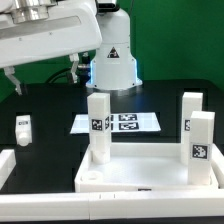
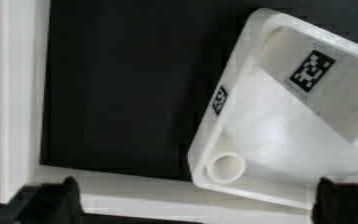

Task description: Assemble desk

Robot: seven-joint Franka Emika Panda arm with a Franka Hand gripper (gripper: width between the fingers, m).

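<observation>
The white tabletop slab point(image 1: 150, 172) lies at the front of the exterior view. Three white legs stand upright on it: one on the exterior view's left point(image 1: 98, 125) and two on its right point(image 1: 190, 113) point(image 1: 202, 142). A fourth leg point(image 1: 23, 127) lies loose on the black table at the exterior view's left. In the wrist view the slab shows an empty round socket in its corner. My gripper point(image 1: 13, 82) hangs high above the table. In the wrist view the gripper point(image 2: 197, 205) is open and empty, its dark fingertips point(image 2: 51, 200) set wide apart.
The marker board point(image 1: 125, 123) lies flat behind the slab. The robot's base point(image 1: 112, 60) stands at the back. A white rail point(image 1: 5, 165) borders the table at the exterior view's left; in the wrist view its corner point(image 2: 19, 90) runs beside the slab.
</observation>
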